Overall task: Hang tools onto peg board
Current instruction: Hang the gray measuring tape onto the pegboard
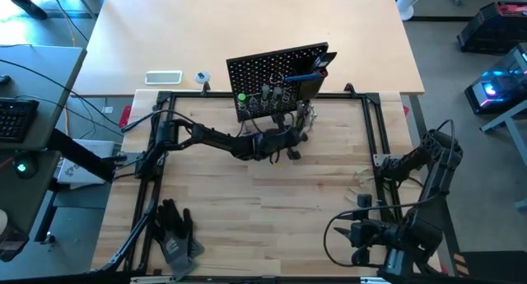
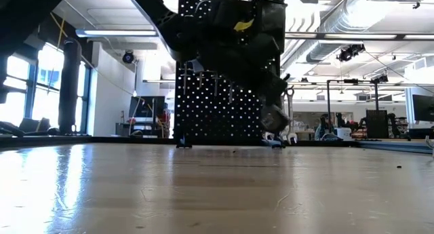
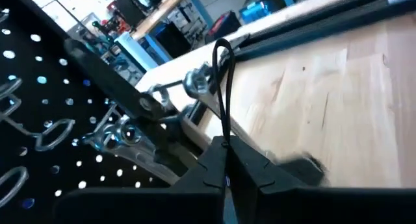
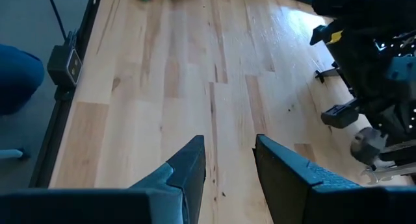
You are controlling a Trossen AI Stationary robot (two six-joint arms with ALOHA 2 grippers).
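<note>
One peg board stands upright near the far edge of the wooden table, and everything else is best placed from it. On its face hang several tools, too small and crowded to count exactly: a green-handled screwdriver at its left end, a blue-handled tool toward its right, beside one black box bin, and silver wrenches at its lower right corner. There are two arms. The left gripper reaches in just in front of the board's right half, its fingers pressed together with a thin black wire loop rising from between them; whether they pinch it is unclear. The hung tools sit just beyond those closed tips, close to the board's face. The right gripper waits well away from the board at the near right corner, its fingers spread and holding nothing. One pair of black gloves lies far from the board at the near left, and one flat white device lies left of it.
</note>
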